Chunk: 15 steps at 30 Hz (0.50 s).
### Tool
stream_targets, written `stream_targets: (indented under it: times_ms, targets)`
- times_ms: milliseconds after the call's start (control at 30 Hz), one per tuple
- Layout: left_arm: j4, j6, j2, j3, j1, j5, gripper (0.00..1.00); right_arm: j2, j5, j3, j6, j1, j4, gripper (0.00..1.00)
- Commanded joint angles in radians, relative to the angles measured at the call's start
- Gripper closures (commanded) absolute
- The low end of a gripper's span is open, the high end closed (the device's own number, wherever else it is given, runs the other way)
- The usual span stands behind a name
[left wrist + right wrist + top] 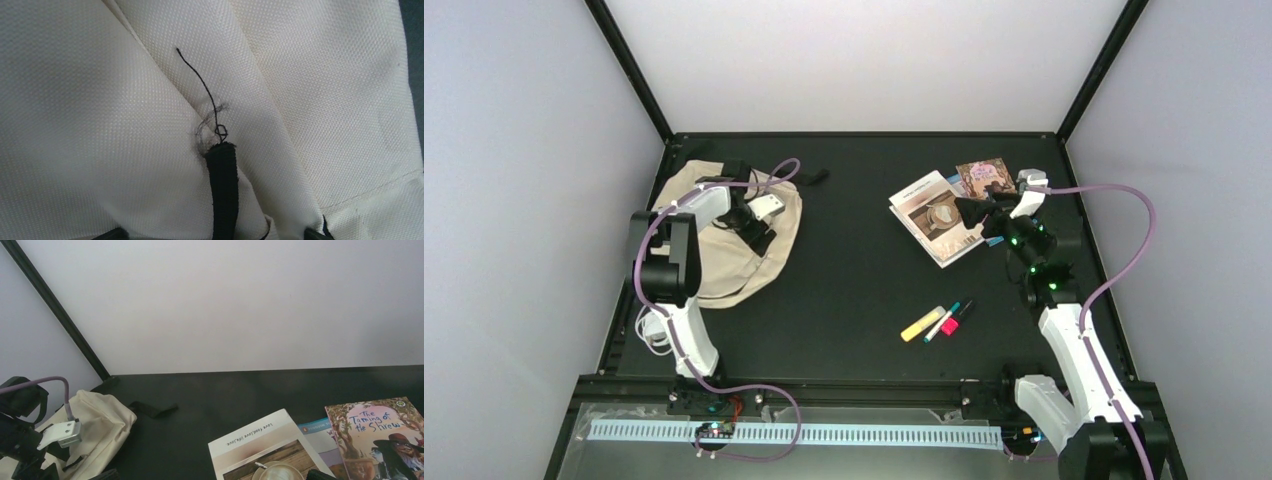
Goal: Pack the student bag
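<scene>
The student bag [724,250], a soft cream backpack, lies at the table's left. My left gripper [759,225] hovers over its upper right part. In the left wrist view cream fabric [110,125] fills the frame. A black strap [223,190] with a frayed end and a loose thread runs up between the two fingertips [107,235], which stand wide apart at the bottom corners, so the gripper is open and holds nothing. My right gripper [976,212] is open above the books, with one fingertip [320,475] at the frame's bottom edge. The bag [95,430] also shows at lower left.
A white coffee-cover book [936,218] lies right of centre, beside a blue book [317,432] and a "Taming of the Shrew" paperback [984,177]. A yellow highlighter [921,324], a pink marker and pens [951,318] lie nearer the front. A black strap [152,410] trails off the bag.
</scene>
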Motion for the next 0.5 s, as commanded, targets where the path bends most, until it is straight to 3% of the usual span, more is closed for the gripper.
stream_targets:
  times_ms: [0,67,100,133,333,467]
  targets:
    - [-0.010,0.040,0.036,-0.046,-0.003,-0.054,0.21,-0.021,0.004,-0.010,-0.001,0.005,0.005,0.00]
    - [0.018,0.046,0.036,-0.073,-0.003,-0.096,0.61,-0.020,0.008,-0.012,0.002,0.005,0.014,0.00]
    - [0.022,0.040,0.032,-0.075,-0.002,-0.096,0.89,-0.017,0.006,-0.011,0.007,0.005,0.019,0.00]
    - [0.030,0.030,0.024,-0.078,-0.001,-0.092,0.97,-0.012,0.003,-0.008,0.013,0.006,0.024,0.00]
    - [0.017,-0.016,-0.101,-0.046,-0.017,0.078,0.99,-0.001,-0.013,0.011,0.028,0.005,0.019,0.00]
    - [-0.069,-0.019,-0.187,-0.015,-0.100,0.198,0.99,-0.022,-0.011,0.020,0.020,0.006,-0.007,0.00]
